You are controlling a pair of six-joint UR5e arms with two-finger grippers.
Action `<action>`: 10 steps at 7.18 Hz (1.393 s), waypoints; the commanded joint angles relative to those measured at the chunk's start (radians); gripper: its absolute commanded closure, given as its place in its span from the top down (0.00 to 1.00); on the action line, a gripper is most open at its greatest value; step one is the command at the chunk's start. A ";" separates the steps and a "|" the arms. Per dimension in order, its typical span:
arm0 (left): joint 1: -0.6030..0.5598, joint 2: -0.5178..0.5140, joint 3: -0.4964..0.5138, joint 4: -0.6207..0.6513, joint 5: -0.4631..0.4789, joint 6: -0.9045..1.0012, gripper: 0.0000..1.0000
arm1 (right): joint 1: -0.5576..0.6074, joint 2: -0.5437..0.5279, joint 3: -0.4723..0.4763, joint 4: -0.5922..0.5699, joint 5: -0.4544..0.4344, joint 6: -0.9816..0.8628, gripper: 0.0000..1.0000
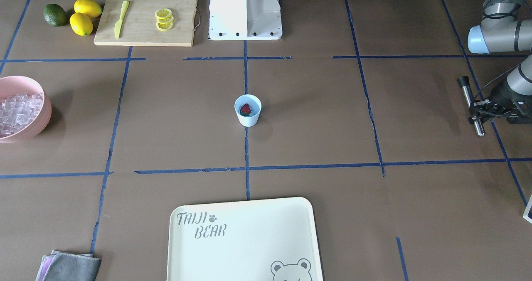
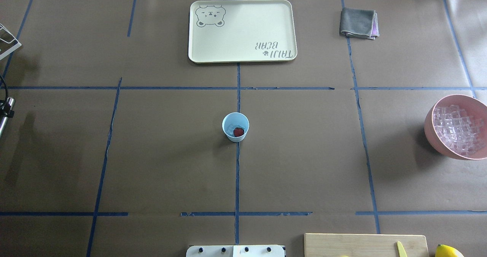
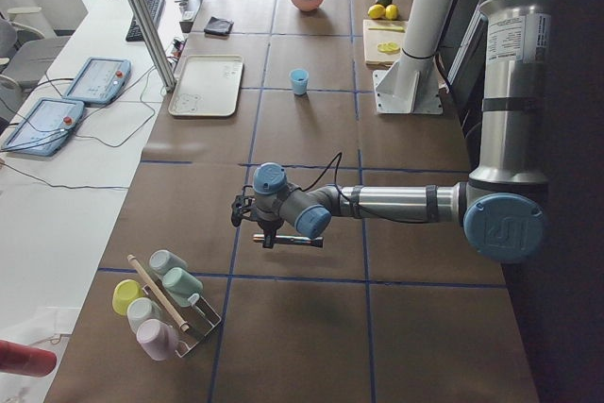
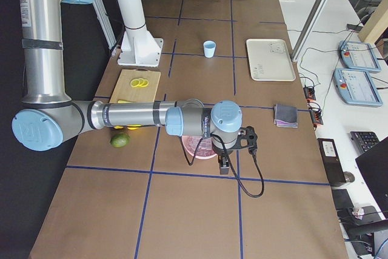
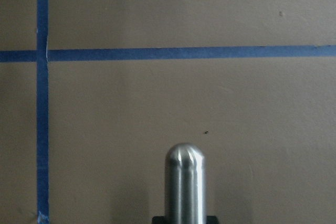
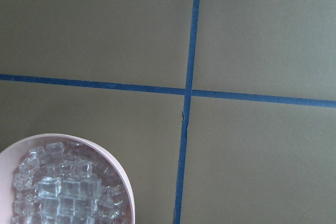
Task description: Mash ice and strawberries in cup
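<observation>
Cup at frame centre held the strawberry; left pincer gripped a metal rod; right pincer: empty, but whether open or closed, cannot tell.

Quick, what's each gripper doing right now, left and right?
Left gripper: closed, holding the metal rod.
Right gripper: holding nothing; whether it is open or closed cannot be told; only the right-side view shows it.

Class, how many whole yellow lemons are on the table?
2. One whole yellow lemon lies beside the wooden cutting board; the second lemon sits next to it, by the dark green fruit.
</observation>
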 commanded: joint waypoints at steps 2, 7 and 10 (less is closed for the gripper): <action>-0.001 0.007 0.008 -0.003 0.004 0.010 0.08 | 0.000 0.000 0.000 0.000 0.000 0.000 0.99; -0.004 0.015 0.003 -0.006 0.058 0.008 1.00 | 0.000 0.002 0.000 0.000 0.003 0.002 0.99; -0.066 0.009 -0.020 0.080 -0.043 0.148 1.00 | 0.000 0.000 -0.001 0.000 0.003 0.002 0.99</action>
